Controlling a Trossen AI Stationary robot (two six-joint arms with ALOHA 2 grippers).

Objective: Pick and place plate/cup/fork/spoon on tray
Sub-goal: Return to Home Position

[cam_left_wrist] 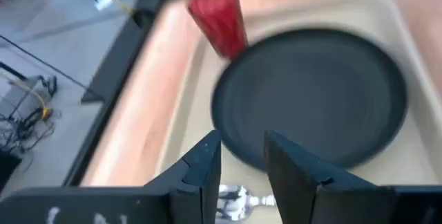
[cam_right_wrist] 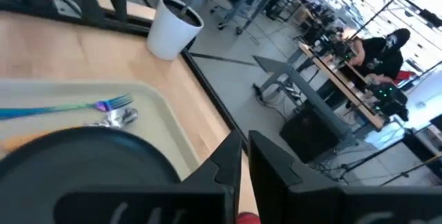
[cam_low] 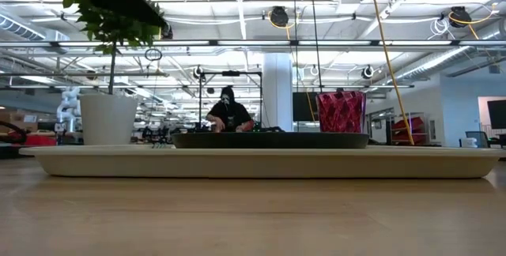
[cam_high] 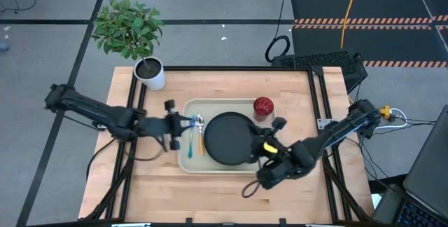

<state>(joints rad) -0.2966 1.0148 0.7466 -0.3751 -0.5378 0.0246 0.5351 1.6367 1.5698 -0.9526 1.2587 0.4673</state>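
The beige tray (cam_high: 190, 162) lies mid-table. On it are the black plate (cam_high: 227, 138), the red cup (cam_high: 263, 106) standing at its far right corner, the blue-handled fork (cam_high: 190, 141) and the orange-handled spoon (cam_high: 201, 143), side by side at its left end. My left gripper (cam_high: 186, 123) is open over the tray's left end, and the spoon's metal bowl (cam_left_wrist: 238, 202) shows below the gap between its fingers (cam_left_wrist: 242, 162). My right gripper (cam_high: 260, 145) is shut and empty by the plate's right edge; its wrist view (cam_right_wrist: 245, 158) looks across the plate (cam_right_wrist: 76, 162), fork (cam_right_wrist: 69, 106) and spoon bowl (cam_right_wrist: 121, 118).
A white pot (cam_high: 152, 74) with a green plant (cam_high: 128, 27) stands at the table's far left corner. Bare wood lies between the tray and the near edge (cam_high: 224, 199). A person (cam_low: 228, 114) sits at a desk in the room behind.
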